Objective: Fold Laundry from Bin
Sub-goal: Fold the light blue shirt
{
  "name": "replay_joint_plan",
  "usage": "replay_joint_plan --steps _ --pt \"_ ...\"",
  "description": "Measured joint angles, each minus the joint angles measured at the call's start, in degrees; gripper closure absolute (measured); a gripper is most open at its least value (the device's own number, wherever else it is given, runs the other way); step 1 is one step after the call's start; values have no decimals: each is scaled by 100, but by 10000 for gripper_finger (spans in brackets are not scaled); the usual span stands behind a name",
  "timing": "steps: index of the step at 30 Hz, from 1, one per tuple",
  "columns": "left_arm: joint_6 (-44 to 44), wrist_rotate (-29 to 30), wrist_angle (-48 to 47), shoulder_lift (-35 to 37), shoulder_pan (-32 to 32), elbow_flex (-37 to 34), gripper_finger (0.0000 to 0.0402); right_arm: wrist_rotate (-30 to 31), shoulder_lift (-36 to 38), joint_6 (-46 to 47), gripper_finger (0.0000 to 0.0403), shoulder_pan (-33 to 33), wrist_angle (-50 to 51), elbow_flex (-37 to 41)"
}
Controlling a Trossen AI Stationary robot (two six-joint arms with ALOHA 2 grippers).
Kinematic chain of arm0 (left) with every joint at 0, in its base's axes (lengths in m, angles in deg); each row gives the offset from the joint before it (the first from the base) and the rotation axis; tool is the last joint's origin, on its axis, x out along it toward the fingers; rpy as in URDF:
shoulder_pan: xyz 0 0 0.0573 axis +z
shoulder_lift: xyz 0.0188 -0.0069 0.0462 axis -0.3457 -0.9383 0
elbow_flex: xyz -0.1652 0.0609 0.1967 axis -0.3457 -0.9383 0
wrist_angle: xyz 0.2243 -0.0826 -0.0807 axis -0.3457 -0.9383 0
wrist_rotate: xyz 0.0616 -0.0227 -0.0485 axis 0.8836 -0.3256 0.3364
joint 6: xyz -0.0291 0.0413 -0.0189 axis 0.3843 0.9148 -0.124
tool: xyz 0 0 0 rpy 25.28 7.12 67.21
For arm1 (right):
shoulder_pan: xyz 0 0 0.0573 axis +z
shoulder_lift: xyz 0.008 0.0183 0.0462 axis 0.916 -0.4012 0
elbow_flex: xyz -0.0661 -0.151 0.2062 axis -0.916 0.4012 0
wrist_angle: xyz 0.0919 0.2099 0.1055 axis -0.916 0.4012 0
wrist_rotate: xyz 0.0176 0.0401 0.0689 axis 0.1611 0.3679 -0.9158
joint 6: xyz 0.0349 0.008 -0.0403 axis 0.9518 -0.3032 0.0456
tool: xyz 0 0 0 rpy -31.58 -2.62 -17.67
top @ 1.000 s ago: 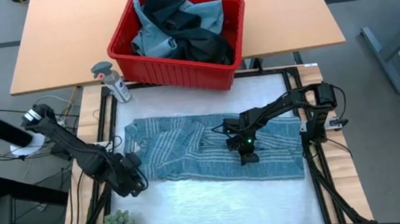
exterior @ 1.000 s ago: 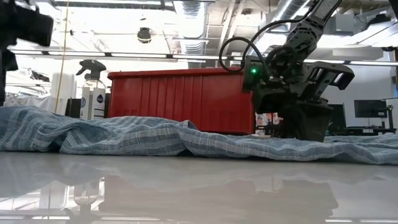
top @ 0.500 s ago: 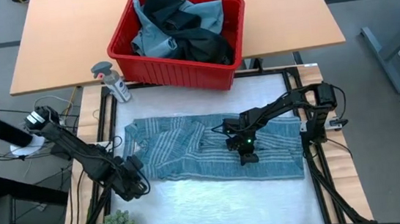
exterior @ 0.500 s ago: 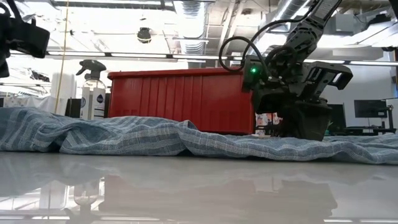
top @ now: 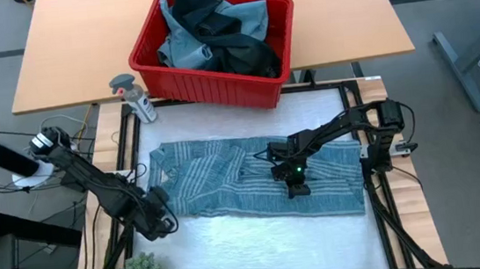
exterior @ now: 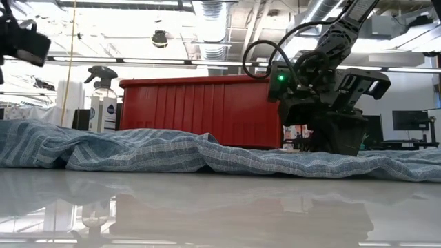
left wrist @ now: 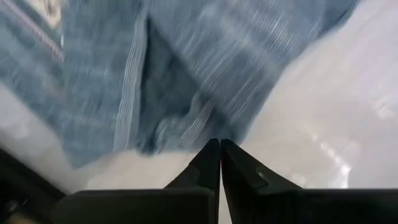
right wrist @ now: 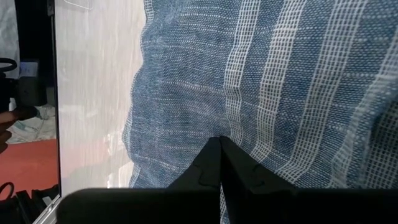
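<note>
Now that the left end effector [top: 162, 220] has snapped closed and empty beside the striped shirt [top: 227, 184] spread on the bench [top: 259, 243], while the right end effector [top: 296, 185] presses closed on the cloth, smoothing looks unfinished and folding comes later.

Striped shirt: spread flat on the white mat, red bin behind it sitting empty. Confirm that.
Not quite: the red bin is not empty. The high view shows grey-blue and dark garments piled inside. The striped shirt does lie spread on the white mat.

Overhead, table-level, two wrist close-ups
</note>
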Motion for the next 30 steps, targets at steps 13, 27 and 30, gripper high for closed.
replay_joint_plan --steps 13,27,30 --pt "158 68 62 970 125 2 323 15 0 58 373 156 -77 0" --pt "-128 658 -34 937 413 -14 208 11 0 70 373 158 -120 0" --pt "-136 718 -32 796 462 -62 202 8 0 70 375 158 -120 0"
